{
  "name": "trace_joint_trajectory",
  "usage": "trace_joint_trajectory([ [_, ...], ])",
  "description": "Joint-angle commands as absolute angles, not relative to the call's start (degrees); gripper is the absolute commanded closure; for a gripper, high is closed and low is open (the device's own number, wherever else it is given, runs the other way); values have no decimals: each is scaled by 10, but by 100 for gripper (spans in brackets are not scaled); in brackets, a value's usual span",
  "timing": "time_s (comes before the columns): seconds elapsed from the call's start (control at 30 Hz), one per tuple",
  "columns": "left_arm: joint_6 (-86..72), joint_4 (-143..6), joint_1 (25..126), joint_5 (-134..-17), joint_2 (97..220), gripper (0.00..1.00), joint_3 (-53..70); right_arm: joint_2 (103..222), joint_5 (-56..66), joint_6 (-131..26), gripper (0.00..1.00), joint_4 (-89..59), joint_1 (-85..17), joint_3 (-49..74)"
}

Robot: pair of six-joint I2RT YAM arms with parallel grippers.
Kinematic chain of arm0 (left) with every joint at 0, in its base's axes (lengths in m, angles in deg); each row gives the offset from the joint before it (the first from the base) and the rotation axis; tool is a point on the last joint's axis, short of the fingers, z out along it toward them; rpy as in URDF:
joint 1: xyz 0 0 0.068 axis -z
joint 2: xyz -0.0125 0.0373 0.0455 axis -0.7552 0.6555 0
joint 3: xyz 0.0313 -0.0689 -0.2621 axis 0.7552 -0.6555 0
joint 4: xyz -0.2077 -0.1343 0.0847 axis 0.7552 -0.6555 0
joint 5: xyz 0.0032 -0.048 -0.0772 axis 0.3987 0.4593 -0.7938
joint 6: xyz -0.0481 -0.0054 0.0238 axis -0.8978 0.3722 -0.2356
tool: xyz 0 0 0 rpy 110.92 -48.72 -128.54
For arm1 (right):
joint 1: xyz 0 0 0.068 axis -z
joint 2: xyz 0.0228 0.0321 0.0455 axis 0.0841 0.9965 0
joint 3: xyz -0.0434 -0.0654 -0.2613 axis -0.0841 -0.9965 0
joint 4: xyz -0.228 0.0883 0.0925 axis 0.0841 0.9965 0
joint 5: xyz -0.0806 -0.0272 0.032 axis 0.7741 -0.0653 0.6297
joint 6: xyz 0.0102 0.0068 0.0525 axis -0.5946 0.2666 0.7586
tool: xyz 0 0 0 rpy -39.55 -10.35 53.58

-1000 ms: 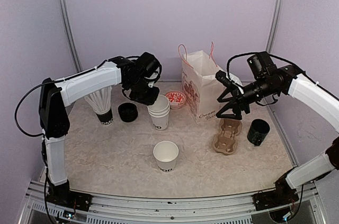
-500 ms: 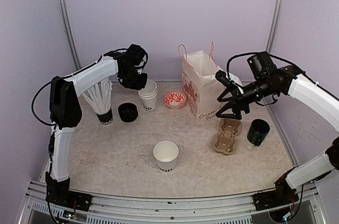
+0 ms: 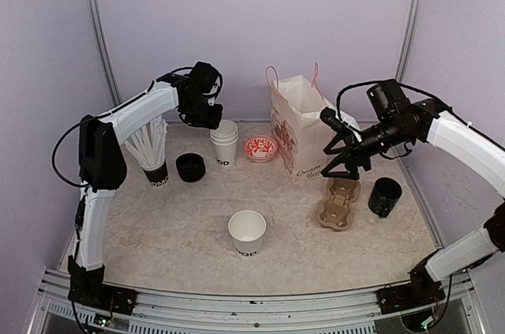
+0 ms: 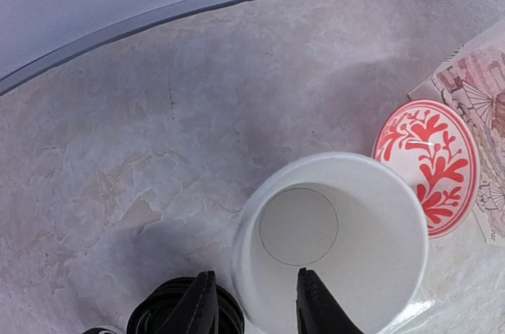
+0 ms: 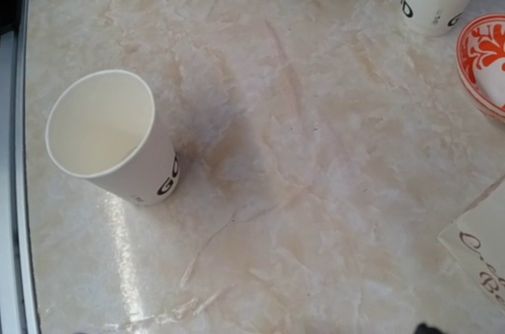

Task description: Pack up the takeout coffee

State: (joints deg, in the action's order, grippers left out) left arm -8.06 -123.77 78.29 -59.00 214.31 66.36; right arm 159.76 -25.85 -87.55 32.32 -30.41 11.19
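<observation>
Toward the far edge of the table (image 3: 158, 223), left of its middle, we see a stack of white paper cups (image 3: 224, 144) standing upright with no lid on it. The left gripper (image 3: 213, 121) hangs right over the stack. In the wrist view its two fingers (image 4: 203, 306) straddle the near rim of the top cup, one outside the wall and one inside. There is a clear gap between them, so the jaws are partly open and clamp nothing.

A single cup (image 3: 247, 231) stands alone near the front edge, about midway along it, mouth up, with black lettering near its base. Left of the stack sit the black lids (image 3: 190, 167), and beyond them the cup of straws (image 3: 155, 168). A red-patterned dish (image 3: 261, 147) lies between the stack and the paper bag (image 3: 298, 133).

The right gripper (image 3: 345, 167) hovers above the cardboard carrier (image 3: 338, 204), its jaws spread wide with nothing between them. A black pot (image 3: 384, 197) stands just right of the carrier, toward the right edge.
</observation>
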Motion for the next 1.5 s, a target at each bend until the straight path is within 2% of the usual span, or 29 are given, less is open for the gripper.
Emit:
trace_joint_trajectory([
  [0.0, -65, -1244, 822, -562, 2062, 63, 632, 1600, -257, -875, 12, 320, -298, 109],
  [0.17, -62, -1271, 853, -536, 1975, 49, 511, 1591, -252, -881, 11, 310, -294, 85],
  [0.3, -41, -1273, 854, -539, 1934, 48, 415, 1588, -260, -880, 11, 303, -292, 77],
  [0.43, 0, -1255, 847, -538, 1932, 48, 375, 1591, -268, -881, 11, 302, -291, 81],
  [1.0, 65, -1237, 808, -569, 2050, 51, 405, 1585, -268, -882, 11, 304, -291, 73],
  [1.47, 54, -1246, 802, -553, 2074, 65, 416, 1589, -270, -882, 11, 304, -291, 70],
])
